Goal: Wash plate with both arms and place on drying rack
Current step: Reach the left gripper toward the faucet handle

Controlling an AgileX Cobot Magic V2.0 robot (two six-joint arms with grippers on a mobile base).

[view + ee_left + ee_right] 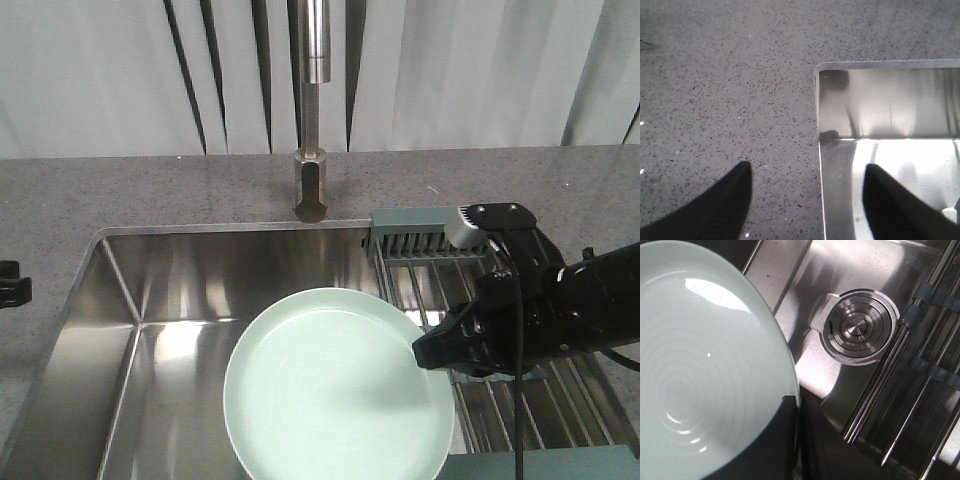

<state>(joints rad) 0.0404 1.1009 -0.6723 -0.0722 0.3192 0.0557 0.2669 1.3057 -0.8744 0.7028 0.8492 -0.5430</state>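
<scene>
Exterior front-facing camera has the plate [335, 390] held over the right half of the sink [120, 300], its pale green face turned up toward the lens and its right edge just beside the drying rack [425, 262]. The right gripper [422, 352] reaches in from the rack side and meets that edge, and the right arm [570, 300] lies across the rack bars behind it. Right wrist view confirms the hold: a dark finger [784, 440] lies over the plate's rim, pinching it, with the drain [856, 327] and the rack's metal bars showing beyond. The faucet [312, 120] stands at the back of the basin on the speckled countertop [150, 190], apart from the plate. Left wrist view shows the left gripper [806, 170] with its two fingers spread wide and holding nothing, one over the countertop, the other over the sink's corner
</scene>
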